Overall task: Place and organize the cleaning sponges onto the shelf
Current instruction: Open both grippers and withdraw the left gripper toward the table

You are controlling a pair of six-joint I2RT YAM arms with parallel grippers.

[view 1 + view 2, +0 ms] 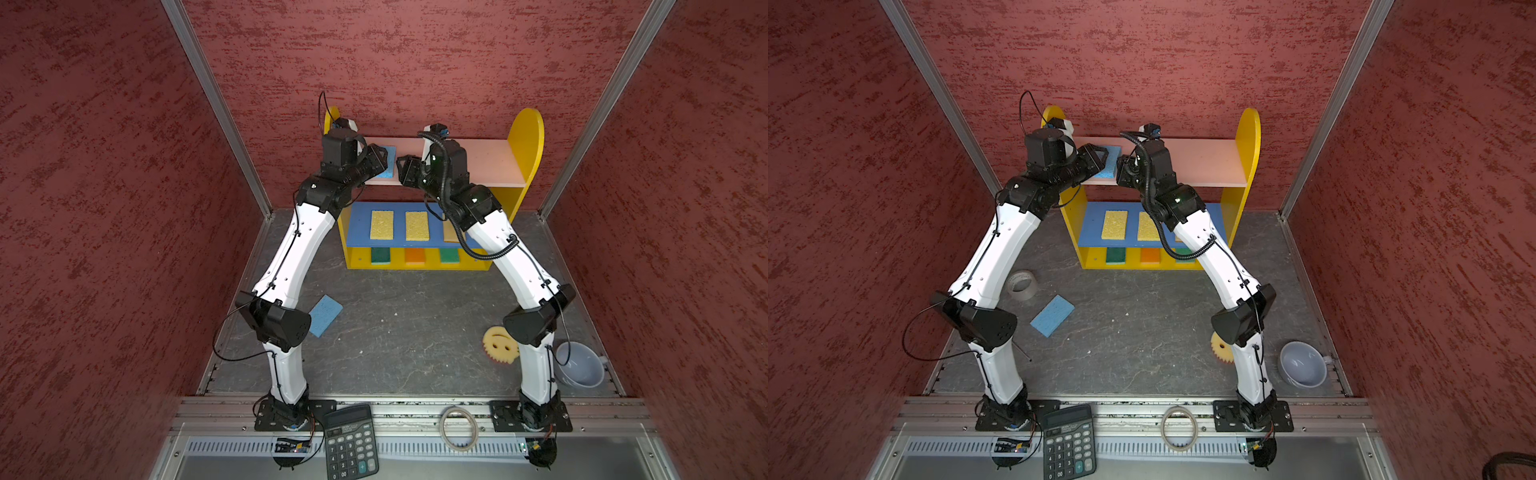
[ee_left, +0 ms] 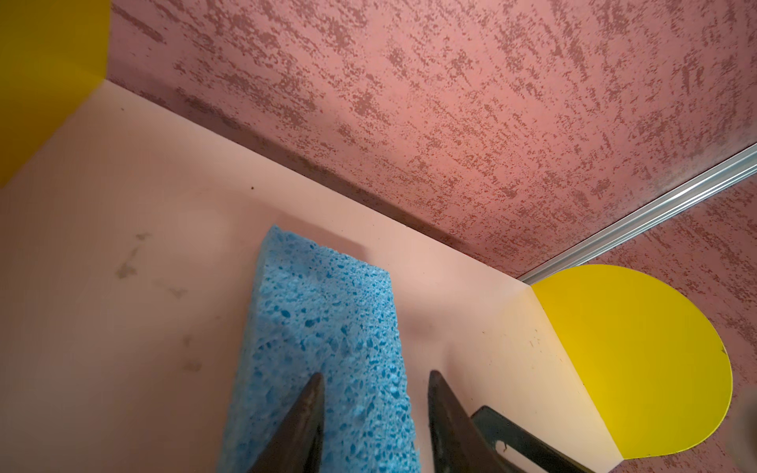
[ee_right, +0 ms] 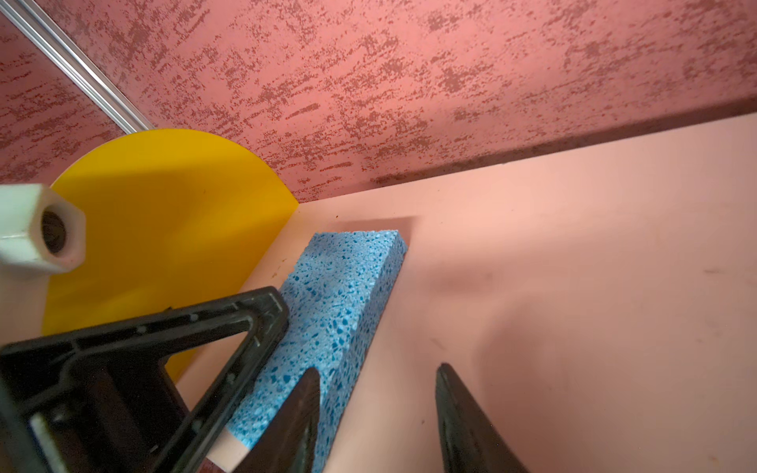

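Looking down at the shelf (image 1: 525, 141), you have one blue sponge (image 2: 323, 319) lying flat on the left part of its pink top board (image 1: 486, 162). Its long axis runs near to far, with one short end toward the back wall. Your left tool (image 2: 375, 379) sits over its near end with the jaws parted, one finger above the foam and the other beyond its right edge, gripping nothing. Your right tool (image 3: 377, 370) stands just right of the sponge, jaws likewise apart over bare board. Two yellow sponges (image 1: 381, 225) and a tan one line the blue middle board (image 1: 359, 226), each lengthwise near to far. A second blue sponge (image 1: 325, 315) lies slanted on the worktop (image 1: 395, 324) at near left, and the smiley sponge (image 1: 498, 344) lies at near right.
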